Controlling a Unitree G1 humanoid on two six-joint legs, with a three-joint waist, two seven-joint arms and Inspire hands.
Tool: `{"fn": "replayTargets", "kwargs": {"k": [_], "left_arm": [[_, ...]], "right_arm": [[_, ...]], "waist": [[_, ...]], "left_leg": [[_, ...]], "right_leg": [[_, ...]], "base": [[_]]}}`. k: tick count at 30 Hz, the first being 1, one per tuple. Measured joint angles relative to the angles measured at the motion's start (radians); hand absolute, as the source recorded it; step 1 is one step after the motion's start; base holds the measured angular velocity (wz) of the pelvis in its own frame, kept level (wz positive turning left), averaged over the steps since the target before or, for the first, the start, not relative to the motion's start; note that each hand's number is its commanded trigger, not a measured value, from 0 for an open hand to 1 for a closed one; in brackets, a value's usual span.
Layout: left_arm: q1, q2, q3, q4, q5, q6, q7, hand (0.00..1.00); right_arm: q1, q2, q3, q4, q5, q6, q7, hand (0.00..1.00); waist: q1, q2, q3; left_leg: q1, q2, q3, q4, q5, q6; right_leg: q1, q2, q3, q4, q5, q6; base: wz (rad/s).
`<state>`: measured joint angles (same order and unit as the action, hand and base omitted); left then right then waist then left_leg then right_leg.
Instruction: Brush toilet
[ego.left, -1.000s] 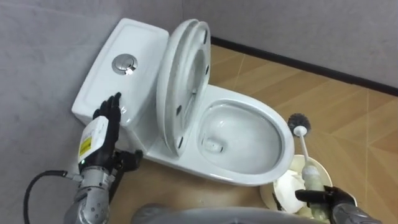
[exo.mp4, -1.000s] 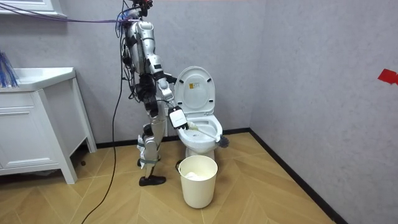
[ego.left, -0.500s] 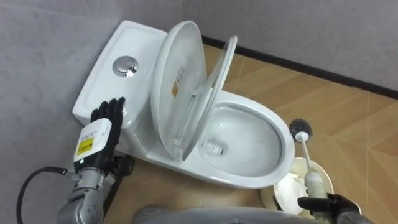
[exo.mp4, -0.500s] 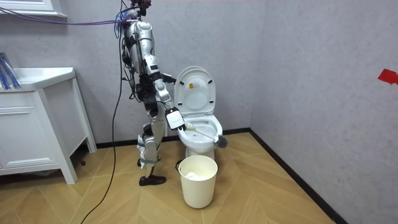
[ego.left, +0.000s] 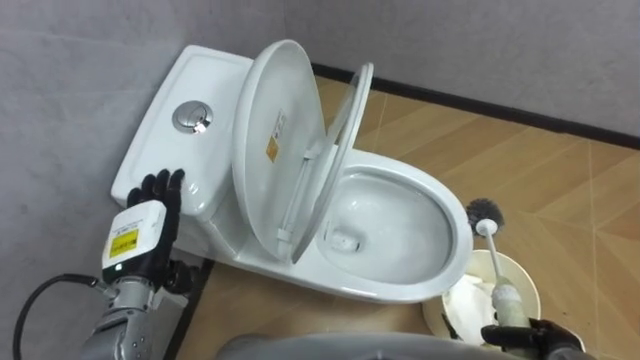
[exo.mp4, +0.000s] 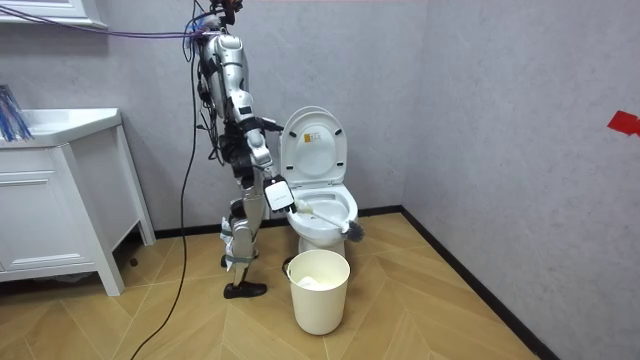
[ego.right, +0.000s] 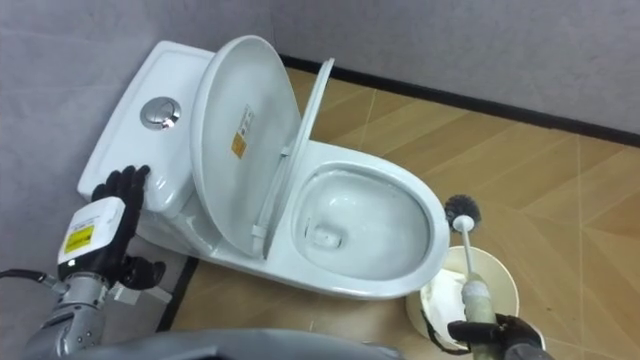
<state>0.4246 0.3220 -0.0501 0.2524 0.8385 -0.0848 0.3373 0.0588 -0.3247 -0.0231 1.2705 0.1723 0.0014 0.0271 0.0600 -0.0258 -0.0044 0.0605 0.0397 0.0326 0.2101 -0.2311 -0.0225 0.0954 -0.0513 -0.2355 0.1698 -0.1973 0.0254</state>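
A white toilet (ego.left: 390, 235) stands against the grey wall with a flush button (ego.left: 192, 117) on its tank. Its lid (ego.left: 272, 140) and seat ring (ego.left: 347, 112) are raised and stand a little apart. My left hand (ego.left: 150, 205) hangs by the tank's front corner, fingers straight, touching nothing I can see. My right hand (ego.left: 530, 337) shows at the lower right, shut on the white handle of the toilet brush (ego.left: 492, 255). The dark brush head (ego.left: 483, 211) is up beside the bowl's right rim, outside the bowl. In the room view the brush (exo.mp4: 335, 220) shows in front of the bowl.
A white bin (ego.left: 460, 305) with white stuff inside stands below the brush, close to the bowl's front; it is in the room view too (exo.mp4: 319, 290). I stand between the toilet and a white cabinet (exo.mp4: 60, 215). A wooden floor (ego.left: 560, 200) lies to the right.
The lid and seat ring, pressed together a second ago, have come apart. My left hand has drawn back and down from the tank. The brush has barely moved.
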Motion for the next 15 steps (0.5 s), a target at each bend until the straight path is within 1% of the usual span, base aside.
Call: {"fn": "replayTargets", "kwargs": {"k": [1, 3, 6, 9, 11, 15], "left_arm": [[-0.005, 0.003, 0.010, 0.000, 0.001, 0.000, 0.007, 0.00], [-0.032, 0.004, 0.061, 0.000, 0.012, 0.005, 0.045, 0.00], [-0.059, 0.004, 0.122, -0.014, 0.075, -0.001, 0.083, 0.00], [-0.067, 0.005, 0.145, -0.041, 0.096, -0.001, 0.127, 0.00], [-0.069, 0.005, 0.146, -0.053, 0.096, -0.002, 0.142, 0.00], [-0.086, 0.005, 0.144, -0.056, 0.095, -0.009, 0.158, 0.00]], "right_arm": [[0.000, 0.000, 0.000, -0.006, -0.013, 0.000, -0.005, 1.00], [0.001, 0.000, 0.000, -0.041, -0.077, 0.001, -0.027, 1.00], [0.016, 0.000, -0.002, -0.096, -0.168, -0.001, -0.050, 1.00], [0.033, 0.000, -0.008, -0.149, -0.262, -0.001, -0.076, 1.00], [0.035, 0.000, -0.022, -0.174, -0.326, 0.001, -0.084, 1.00], [0.043, -0.001, -0.020, -0.280, -0.442, 0.001, -0.098, 1.00]], "waist": [[0.001, 0.001, 0.0006], [0.005, 0.000, 0.0062], [0.007, 0.002, 0.0070], [0.002, 0.005, 0.0065], [0.000, 0.007, 0.0051], [-0.001, 0.007, 0.0057]], "left_leg": [[0.000, 0.000, 0.000, 0.002, 0.000, 0.000], [0.000, 0.000, 0.005, 0.002, 0.000, 0.000], [-0.005, 0.000, 0.008, 0.003, 0.000, 0.000], [-0.016, 0.000, 0.007, 0.004, 0.000, 0.000], [-0.022, 0.000, 0.007, 0.007, 0.000, 0.000], [-0.032, 0.001, 0.008, 0.019, 0.000, 0.000]], "right_leg": [[0.000, 0.000, 0.002, 0.000, 0.000, 0.000], [-0.002, 0.001, 0.009, 0.000, 0.001, -0.002], [-0.008, 0.000, 0.013, 0.001, 0.002, -0.003], [-0.017, 0.001, 0.012, 0.001, 0.003, -0.004], [-0.024, 0.001, 0.013, 0.001, 0.003, -0.004], [-0.030, 0.001, 0.015, 0.002, 0.003, -0.004]], "base": [[-0.07], [-0.07], [-0.05], [0.00], [0.00], [-0.01]]}}
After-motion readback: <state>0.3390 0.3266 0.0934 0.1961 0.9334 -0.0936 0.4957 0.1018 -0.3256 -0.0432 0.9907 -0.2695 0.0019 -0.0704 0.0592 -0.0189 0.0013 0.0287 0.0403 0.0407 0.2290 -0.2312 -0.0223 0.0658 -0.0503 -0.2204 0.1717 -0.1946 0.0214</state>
